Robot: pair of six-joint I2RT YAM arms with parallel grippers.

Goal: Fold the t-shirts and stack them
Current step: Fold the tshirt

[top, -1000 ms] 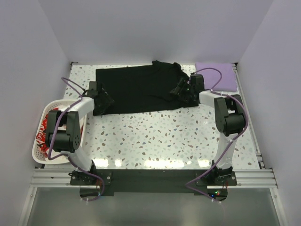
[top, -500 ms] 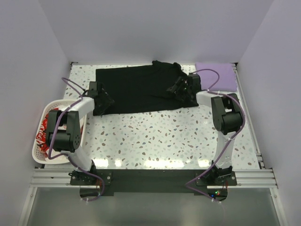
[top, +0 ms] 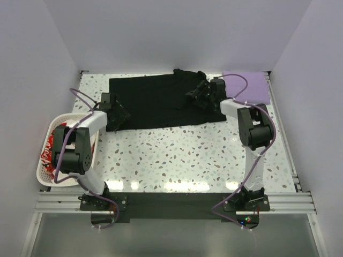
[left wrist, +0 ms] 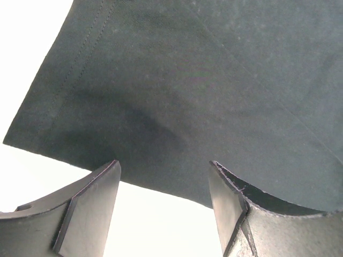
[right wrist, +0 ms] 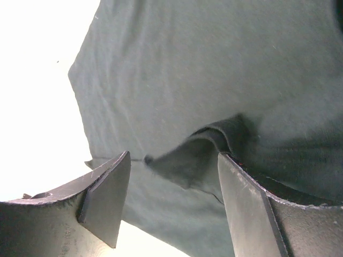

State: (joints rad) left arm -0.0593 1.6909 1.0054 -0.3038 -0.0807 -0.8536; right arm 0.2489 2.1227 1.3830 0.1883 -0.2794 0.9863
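Now, on the left, nothing has shifted: my left pincer [top: 119, 115] hangs where it was a second ago, fingers spread wide over the near left corner of the plain black cotton t-shirt [top: 150, 101], pinching nothing. The left wrist view shows the hem corner lying flat just beyond my fingertips.

The change is on the right. My right pincer [top: 195, 96] has crept away from the shirt's near right corner, toward the far edge of the speckled white table [top: 177, 155] and a little leftward. It now sits over the bunched sleeve end of the black shirt. Its fingers are spread too, and in the right wrist view a raised ridge of black cloth stands between them, close to one finger, not yet pinched.

I judge this to mean the next fold has not begun. I am only lining up for a grasp on the crumpled right end, while the left waits at its corner.

Counting from the left:
- One white slotted plastic basket [top: 45, 179] sits at the left edge.
- Several shirts lie inside it, among them a red one with white lettering and a white one, unfolded.
- One black shirt is spread along the far half of the table.
- One folded lavender t-shirt [top: 252, 85] sits at the far right corner.

That makes more than three shirts, one basket, and my two pincers.
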